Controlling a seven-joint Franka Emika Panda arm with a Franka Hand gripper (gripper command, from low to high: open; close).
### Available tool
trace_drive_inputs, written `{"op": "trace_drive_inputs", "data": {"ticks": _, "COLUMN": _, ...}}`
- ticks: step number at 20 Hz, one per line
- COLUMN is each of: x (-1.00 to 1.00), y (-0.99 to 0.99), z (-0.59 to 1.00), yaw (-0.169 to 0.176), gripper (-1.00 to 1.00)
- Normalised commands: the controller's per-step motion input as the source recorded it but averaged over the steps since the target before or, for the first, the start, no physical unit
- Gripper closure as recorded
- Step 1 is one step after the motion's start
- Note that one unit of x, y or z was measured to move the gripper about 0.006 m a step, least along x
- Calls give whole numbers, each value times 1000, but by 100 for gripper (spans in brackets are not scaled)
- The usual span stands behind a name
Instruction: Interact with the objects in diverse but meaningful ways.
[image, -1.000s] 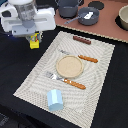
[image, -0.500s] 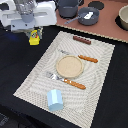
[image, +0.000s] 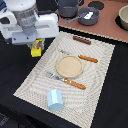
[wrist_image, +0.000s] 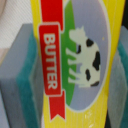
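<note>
A yellow butter box (wrist_image: 75, 60), its red banner and cow label legible only in the wrist view, is clamped between the padded fingers (wrist_image: 22, 85) of the gripper (image: 36, 48). In the exterior view it is seen at the striped placemat's (image: 100, 75) edge, with the brown sausage (image: 82, 40), tan plate (image: 69, 65) and pale blue block (image: 55, 99) well apart.

Yellow butter box (wrist_image: 75, 65) fills the view; cow and red "BUTTER" ribbon; grey-teal pads (wrist_image: 22, 85) flank it.
</note>
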Motion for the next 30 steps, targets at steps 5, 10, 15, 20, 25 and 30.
{"op": "trace_drive_inputs", "data": {"ticks": 5, "x": 642, "y": -698, "z": 50, "yaw": 7, "gripper": 100}}
{"op": "trace_drive_inputs", "data": {"ticks": 10, "x": 401, "y": -849, "z": 111, "yaw": 43, "gripper": 100}}
{"op": "trace_drive_inputs", "data": {"ticks": 15, "x": 195, "y": -862, "z": 325, "yaw": 63, "gripper": 100}}
{"op": "trace_drive_inputs", "data": {"ticks": 20, "x": 172, "y": -809, "z": 300, "yaw": 67, "gripper": 100}}
{"op": "trace_drive_inputs", "data": {"ticks": 25, "x": 324, "y": -601, "z": 126, "yaw": 63, "gripper": 100}}
{"op": "trace_drive_inputs", "data": {"ticks": 30, "x": 659, "y": -397, "z": 18, "yaw": 57, "gripper": 100}}
